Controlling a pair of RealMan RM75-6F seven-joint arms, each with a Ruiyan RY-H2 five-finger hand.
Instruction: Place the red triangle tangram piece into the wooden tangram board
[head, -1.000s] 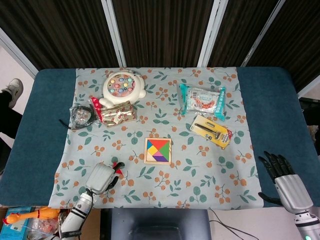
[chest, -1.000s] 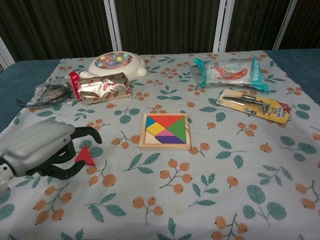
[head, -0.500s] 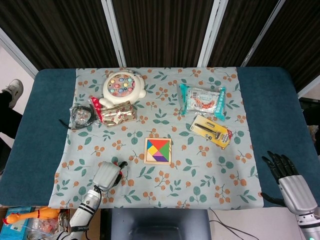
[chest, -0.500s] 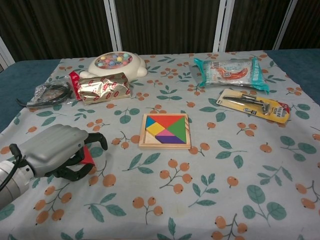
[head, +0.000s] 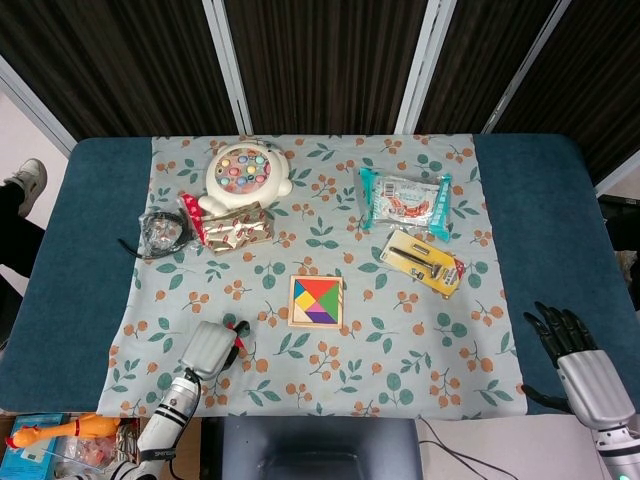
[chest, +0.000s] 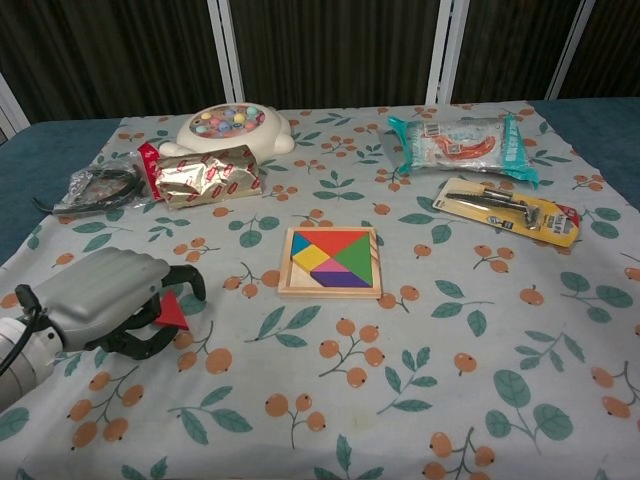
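My left hand (chest: 105, 300) is curled round the red triangle (chest: 172, 311).
It sits left of the wooden tangram board (chest: 331, 262); my right hand (head: 578, 358) rests apart-fingered, far right.

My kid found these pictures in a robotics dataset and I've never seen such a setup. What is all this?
It is a two-armed robot at a table, each arm ending in a mechanical hand. One picture looks down from its head, the other forward from its chest. The left hand curls its fingers round a red triangle, a puzzle piece meant for the wooden board in the middle. The piece still lies on the cloth. The right hand waits open at the table's edge, holding nothing. Also on the flowered cloth: a round toy, a gold packet, a snack bag and a yellow pack.
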